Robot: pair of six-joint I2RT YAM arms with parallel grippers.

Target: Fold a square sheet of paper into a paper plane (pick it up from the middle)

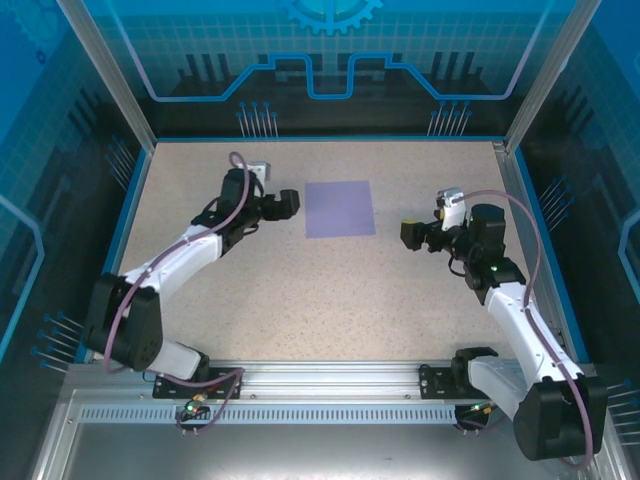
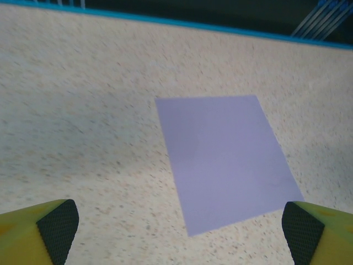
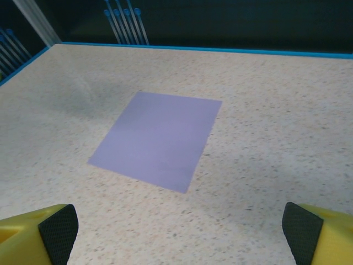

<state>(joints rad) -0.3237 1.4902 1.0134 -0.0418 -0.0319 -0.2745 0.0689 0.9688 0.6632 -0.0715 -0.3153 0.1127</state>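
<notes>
Speckled beige tabletop (image 1: 330, 300) at centre, edged by a blue border (image 1: 330, 138); translucent blue panels (image 1: 330, 50) with line graphics across the top; aluminium rail (image 1: 300, 375) along the bottom.

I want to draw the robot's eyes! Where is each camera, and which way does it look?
Top external: high behind the arms, looking down at the table; both arms show, left gripper and right gripper open beside the square sheet of paper.
Left wrist: on the left wrist, looking down and ahead at the sheet; its yellow fingertips show at the bottom.
Right wrist: on the right wrist, facing the sheet from the opposite side; its fingertips show.
Shared: all three see the flat purple sheet.
</notes>
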